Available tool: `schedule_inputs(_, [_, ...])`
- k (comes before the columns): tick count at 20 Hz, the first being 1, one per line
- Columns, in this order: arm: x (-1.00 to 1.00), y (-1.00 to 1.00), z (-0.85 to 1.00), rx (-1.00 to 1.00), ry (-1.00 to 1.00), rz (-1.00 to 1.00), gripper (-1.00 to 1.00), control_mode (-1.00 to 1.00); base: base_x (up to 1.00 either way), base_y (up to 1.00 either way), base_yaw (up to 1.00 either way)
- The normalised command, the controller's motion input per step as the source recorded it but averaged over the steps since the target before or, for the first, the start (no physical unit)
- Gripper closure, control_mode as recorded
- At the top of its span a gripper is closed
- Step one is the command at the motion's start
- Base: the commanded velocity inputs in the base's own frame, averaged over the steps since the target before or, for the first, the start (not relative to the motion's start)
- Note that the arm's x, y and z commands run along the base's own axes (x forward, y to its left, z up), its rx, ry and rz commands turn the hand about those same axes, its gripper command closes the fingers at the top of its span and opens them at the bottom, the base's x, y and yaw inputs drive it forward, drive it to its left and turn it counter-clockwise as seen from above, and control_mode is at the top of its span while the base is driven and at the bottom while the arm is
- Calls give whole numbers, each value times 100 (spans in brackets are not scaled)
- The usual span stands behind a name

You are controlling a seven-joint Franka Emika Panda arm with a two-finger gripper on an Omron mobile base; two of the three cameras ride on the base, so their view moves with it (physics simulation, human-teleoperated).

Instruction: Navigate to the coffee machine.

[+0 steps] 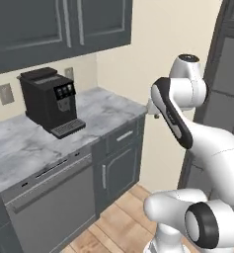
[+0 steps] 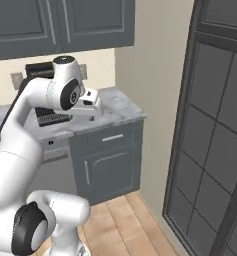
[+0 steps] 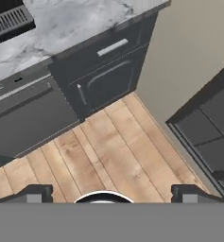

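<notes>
— Where's the tall black boxy coffee machine?
— Upright on the grey marble counter, against the wall, its panel and slotted drip tray (probably) facing the room.
— The two-finger gripper?
— Jaws spread wide, empty, over wooden floor.

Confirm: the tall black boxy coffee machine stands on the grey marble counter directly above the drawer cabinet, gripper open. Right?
Not quite. The tall black boxy coffee machine stands on the grey marble counter above the dishwasher, left of the drawer cabinet, per the left base view. The gripper is open.

The white arm is folded high (elbow bent), its fingers spread wide apart, holding nothing.
</notes>
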Motion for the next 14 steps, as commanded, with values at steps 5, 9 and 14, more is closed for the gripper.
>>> schedule_inputs(5, [0, 0, 0, 0, 0, 0, -100, 100, 74, -21, 66])
schedule_inputs(9, [0, 0, 0, 0, 0, 0, -100, 100, 76, -44, 57])
schedule_inputs(14, [0, 0, 0, 0, 0, 0, -100, 100, 70, -47, 45])
